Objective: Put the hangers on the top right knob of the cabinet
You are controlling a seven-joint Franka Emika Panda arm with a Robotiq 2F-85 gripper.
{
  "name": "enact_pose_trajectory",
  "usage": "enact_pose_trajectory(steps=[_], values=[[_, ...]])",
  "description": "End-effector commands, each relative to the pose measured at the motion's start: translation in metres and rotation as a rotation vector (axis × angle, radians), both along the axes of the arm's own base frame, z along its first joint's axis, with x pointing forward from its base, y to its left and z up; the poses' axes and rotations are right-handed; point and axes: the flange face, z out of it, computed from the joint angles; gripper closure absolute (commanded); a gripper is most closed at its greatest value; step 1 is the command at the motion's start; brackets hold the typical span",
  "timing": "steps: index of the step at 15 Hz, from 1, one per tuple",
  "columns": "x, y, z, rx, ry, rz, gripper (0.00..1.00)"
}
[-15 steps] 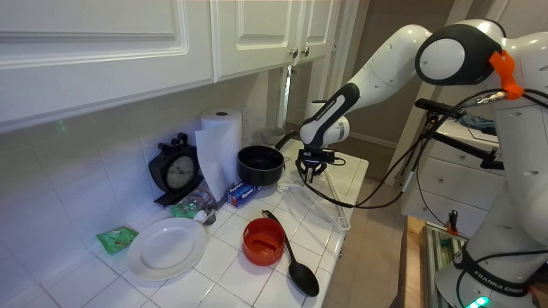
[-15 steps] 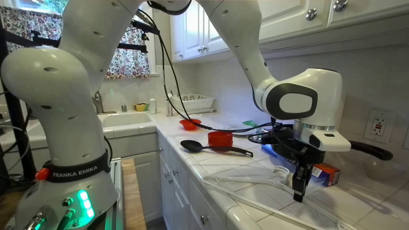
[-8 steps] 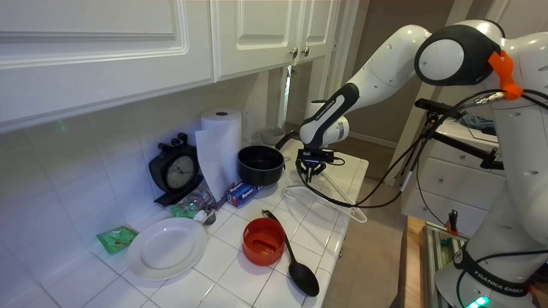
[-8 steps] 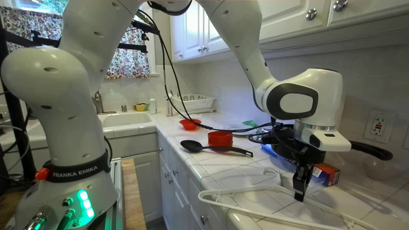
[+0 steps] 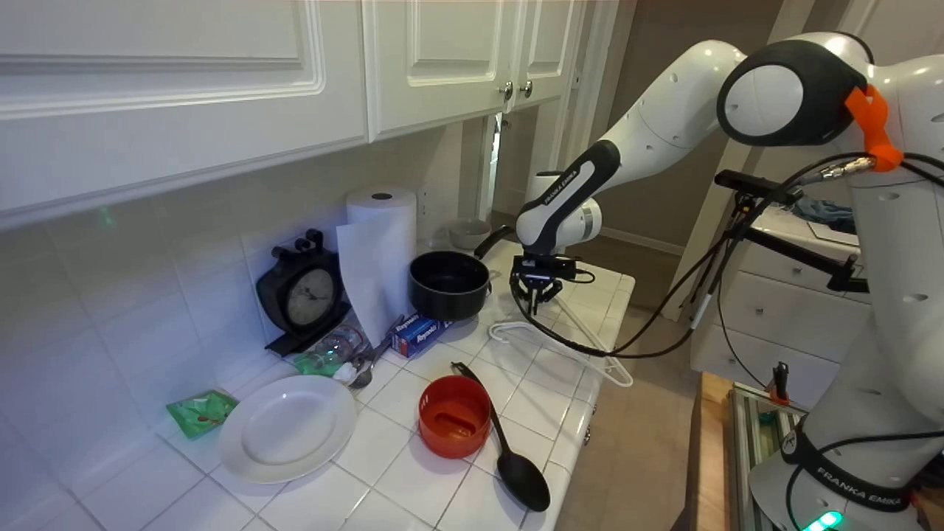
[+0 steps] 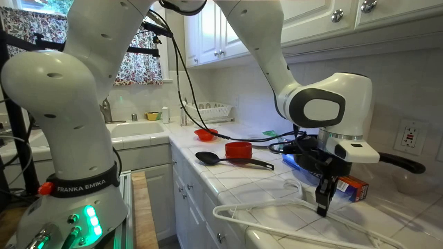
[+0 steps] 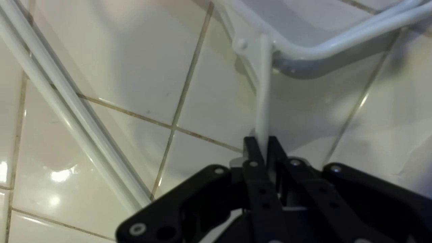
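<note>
The white hangers (image 5: 516, 324) lie at or just above the tiled counter, with one corner over its front edge; they also show in an exterior view (image 6: 263, 204). My gripper (image 7: 261, 139) is shut on one white tube of the hangers (image 7: 265, 84), close to the hook's base. The gripper points down in both exterior views (image 5: 536, 302) (image 6: 322, 211). The white cabinet (image 5: 442, 92) hangs above the counter. Its shiny round knobs, one knob (image 5: 506, 90) and another knob (image 6: 368, 6), sit at the door corners, well above the gripper.
A black pot (image 5: 448, 287), a Reynolds box (image 5: 417, 335) and a paper-towel roll (image 5: 381, 251) stand beside the gripper toward the wall. A red cup (image 5: 454, 417), a black ladle (image 5: 522, 479) and a white plate (image 5: 287, 428) are on the counter. A black cable (image 5: 582, 350) hangs by the gripper.
The hangers have turned in the grip, their far corner swinging out past the counter's front edge. The gripper has stayed at about the same height between the last two moments.
</note>
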Motion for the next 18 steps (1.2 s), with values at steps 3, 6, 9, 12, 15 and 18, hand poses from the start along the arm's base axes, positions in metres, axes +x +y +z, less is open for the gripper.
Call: enact_pose_trajectory(steps=[3,6,9,12,15,18], values=[[-0.006,0.003,0.031,0.06,-0.033,0.0,0.96],[-0.006,0.004,0.048,0.057,-0.064,0.006,0.96],[-0.009,0.01,0.068,0.055,-0.098,0.026,0.96],[-0.011,0.017,0.083,0.06,-0.11,0.057,0.96],[-0.015,0.024,0.096,0.058,-0.13,0.079,0.96],[-0.022,0.03,0.112,0.054,-0.166,0.097,0.96]])
